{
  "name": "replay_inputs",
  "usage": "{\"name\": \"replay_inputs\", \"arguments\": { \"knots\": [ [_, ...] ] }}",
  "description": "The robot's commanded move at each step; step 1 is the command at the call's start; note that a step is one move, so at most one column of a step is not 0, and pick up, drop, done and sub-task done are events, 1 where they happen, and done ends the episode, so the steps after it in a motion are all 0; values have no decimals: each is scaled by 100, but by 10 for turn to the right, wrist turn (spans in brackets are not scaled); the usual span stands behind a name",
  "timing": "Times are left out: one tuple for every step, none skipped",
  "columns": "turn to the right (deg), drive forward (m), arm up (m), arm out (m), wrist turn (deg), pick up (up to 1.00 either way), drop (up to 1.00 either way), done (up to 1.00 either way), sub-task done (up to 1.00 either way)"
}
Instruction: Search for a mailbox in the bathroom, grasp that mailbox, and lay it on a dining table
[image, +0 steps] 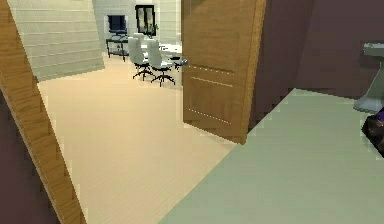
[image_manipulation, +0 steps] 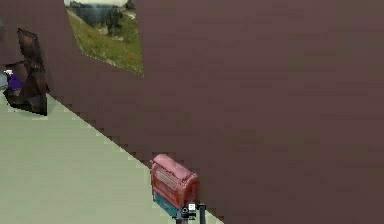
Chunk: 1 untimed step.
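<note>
Pale green floor meets a dark maroon wall in the arm side view. A landscape picture (image_manipulation: 105, 35) hangs upper left. A pink mailbox (image_manipulation: 173, 182) stands bottom centre, with the gripper (image_manipulation: 185, 213) just below it; whether it grasps anything cannot be told.

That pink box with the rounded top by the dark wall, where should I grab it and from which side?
Take the pink, round-topped box with a teal base across its flat side faces, coming from the open pale green floor at the arm side view's lower left. It stands upright with the dark maroon wall close behind, and its curved top would likely slip.
</note>
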Motion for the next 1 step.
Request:
{"name": "replay_inputs", "arguments": {
  "knots": [
    [0, 0, 0, 0, 450, 0, 0, 0, 0]
  ]
}}
